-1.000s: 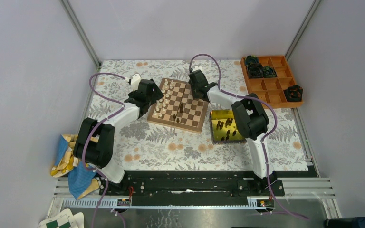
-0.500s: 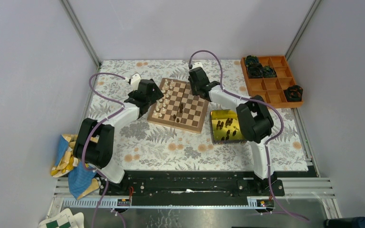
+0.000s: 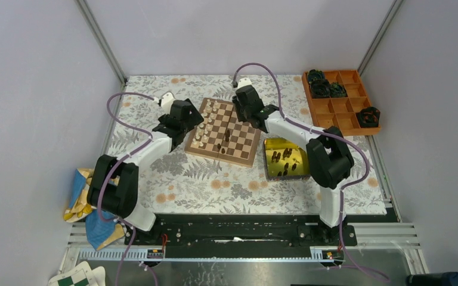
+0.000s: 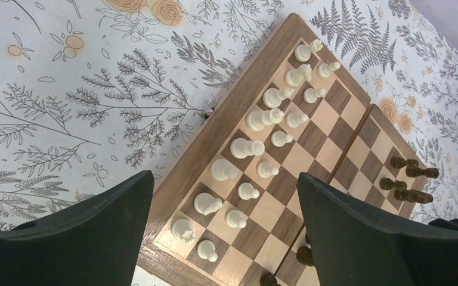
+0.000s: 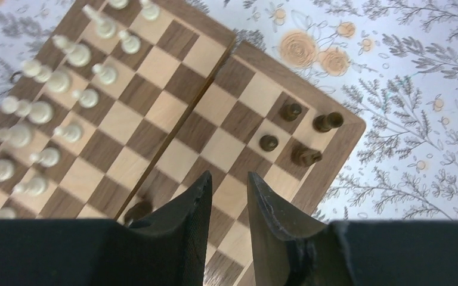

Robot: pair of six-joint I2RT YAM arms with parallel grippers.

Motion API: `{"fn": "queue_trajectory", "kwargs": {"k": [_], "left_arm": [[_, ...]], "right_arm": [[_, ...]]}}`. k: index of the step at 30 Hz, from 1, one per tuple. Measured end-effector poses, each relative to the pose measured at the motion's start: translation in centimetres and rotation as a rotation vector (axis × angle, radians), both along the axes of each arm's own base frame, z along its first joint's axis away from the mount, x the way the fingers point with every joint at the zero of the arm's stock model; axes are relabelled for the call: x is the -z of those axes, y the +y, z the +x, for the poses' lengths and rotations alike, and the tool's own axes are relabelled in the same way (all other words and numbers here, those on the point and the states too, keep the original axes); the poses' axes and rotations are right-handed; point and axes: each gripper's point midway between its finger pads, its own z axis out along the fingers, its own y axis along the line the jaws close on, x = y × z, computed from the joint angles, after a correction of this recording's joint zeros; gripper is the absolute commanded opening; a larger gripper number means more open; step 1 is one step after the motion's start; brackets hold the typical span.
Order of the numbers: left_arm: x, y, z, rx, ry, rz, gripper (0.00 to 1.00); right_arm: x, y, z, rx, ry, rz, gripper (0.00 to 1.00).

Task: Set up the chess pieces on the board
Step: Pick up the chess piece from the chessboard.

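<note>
Top view: you have even, diffuse overhead light, bright enough throughout. Shadows on the floral cloth (image 3: 214,185) are short and soft, and the yellow tin (image 3: 284,156) gives a shiny reflection. Left wrist view: sharp across the board (image 4: 328,149), with crisp cream pieces (image 4: 247,147) casting small soft shadows. The fingers (image 4: 71,238) of the left gripper (image 4: 225,177) read as black, featureless masses. Right wrist view: softer. Cream pieces smear toward its left edge, the fingers (image 5: 185,226) of the right gripper (image 5: 228,176) sit out of focus, and the dark pieces (image 5: 292,111) stay fairly clear.
</note>
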Motion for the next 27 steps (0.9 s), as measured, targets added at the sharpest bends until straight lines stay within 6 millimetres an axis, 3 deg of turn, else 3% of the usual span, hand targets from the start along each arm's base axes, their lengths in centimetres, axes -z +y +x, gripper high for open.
{"fn": "queue_trajectory", "kwargs": {"k": [4, 9, 14, 18, 24, 27], "left_arm": [[-0.5, 0.1, -0.4, 0.002, -0.008, -0.002, 0.98], [-2.8, -0.6, -1.0, 0.044, -0.051, 0.012, 0.99], [-5.8, -4.0, -2.7, 0.185, -0.123, 0.063, 0.99], [-7.0, -7.3, -4.2, 0.308, -0.159, 0.127, 0.99], [-6.7, -10.0, -5.6, 0.406, -0.165, 0.194, 0.98], [-5.0, -10.8, -5.5, 0.423, -0.139, 0.228, 0.91]], "right_arm": [[-0.7, 0.6, -2.2, -0.038, -0.002, 0.014, 0.36], [-0.5, -1.3, -4.6, -0.011, -0.019, 0.025, 0.36], [-2.1, -3.6, -5.4, 0.056, -0.086, 0.075, 0.36], [-4.0, -5.8, -5.1, 0.136, -0.152, 0.156, 0.36], [-4.2, -9.5, -4.3, 0.262, -0.195, 0.256, 0.36], [-3.4, -10.6, -4.1, 0.298, -0.193, 0.276, 0.36]]}}
